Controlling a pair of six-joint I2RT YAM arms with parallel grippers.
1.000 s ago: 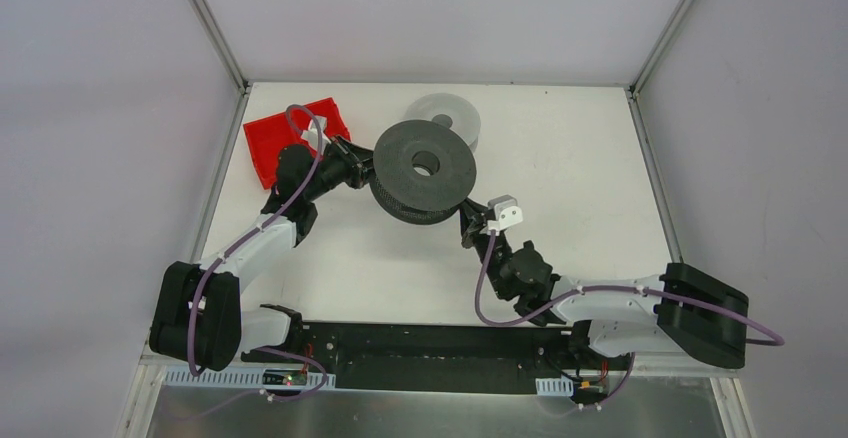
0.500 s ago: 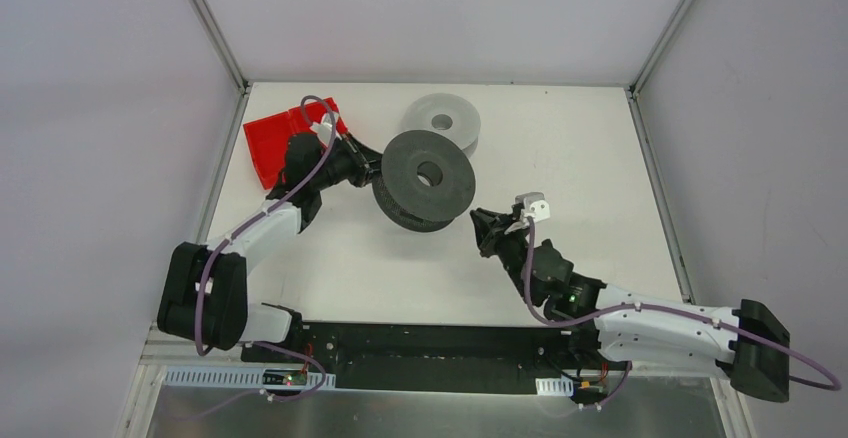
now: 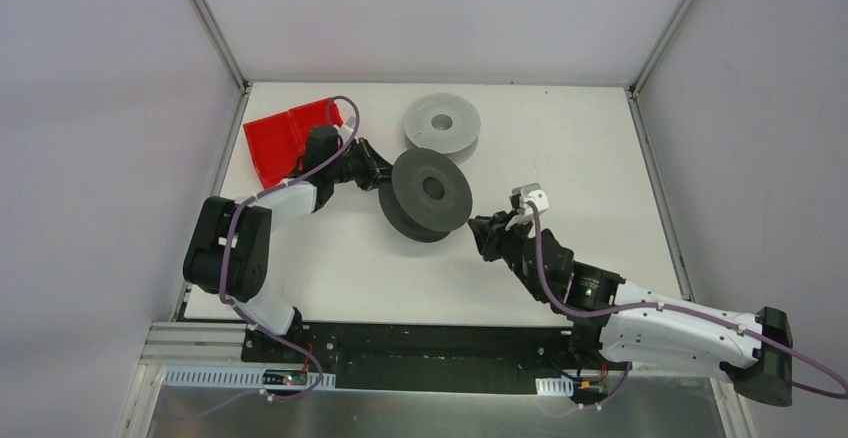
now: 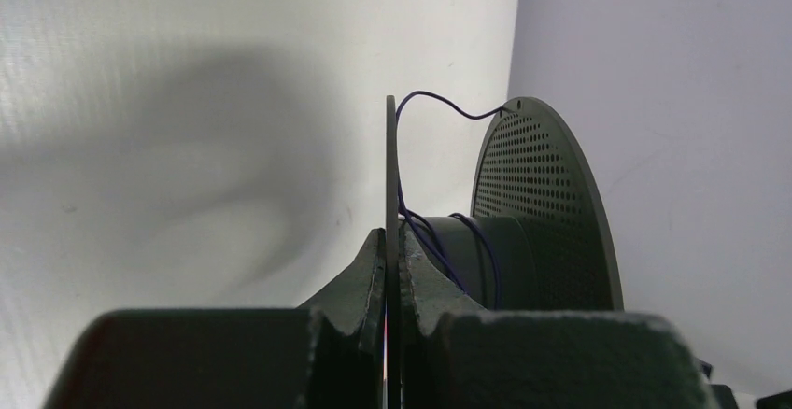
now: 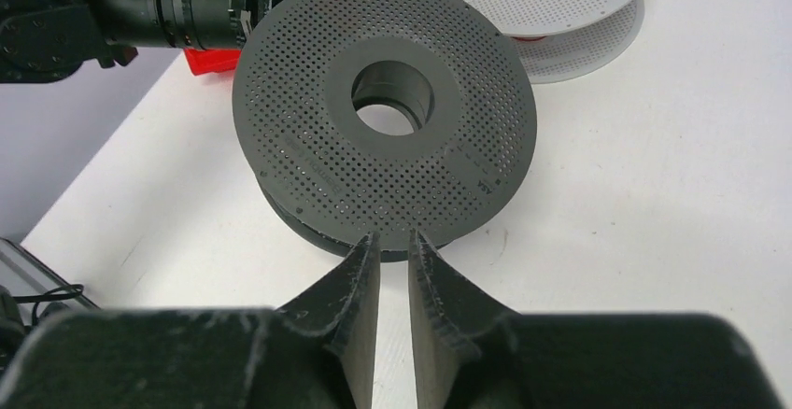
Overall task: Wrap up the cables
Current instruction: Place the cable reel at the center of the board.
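Shifted toward 5 o'clock, dark spool (image 3: 432, 193) pinched by its flange in left claw (image 4: 392, 241); cable (image 4: 448, 104) at that claw's 1 o'clock, trailing onto hub; right claw (image 5: 392, 250) narrowly parted, empty.

A flat white rectangular table top (image 3: 580, 158) fills the middle of the overhead view; close up from the wrist views it looks matte and faintly textured. Plain pale grey wall panels (image 3: 440, 8) close it in at the back and on both sides, meeting at slim silver metal corner posts (image 3: 212, 23) that slant outward. Along the near edge lies a black metal base plate (image 3: 440, 343). Below that is a brushed silver metal sheet (image 3: 420, 413) carrying white slotted strips (image 3: 230, 378). The light is soft and even, leaving blurred grey shadows on the table.
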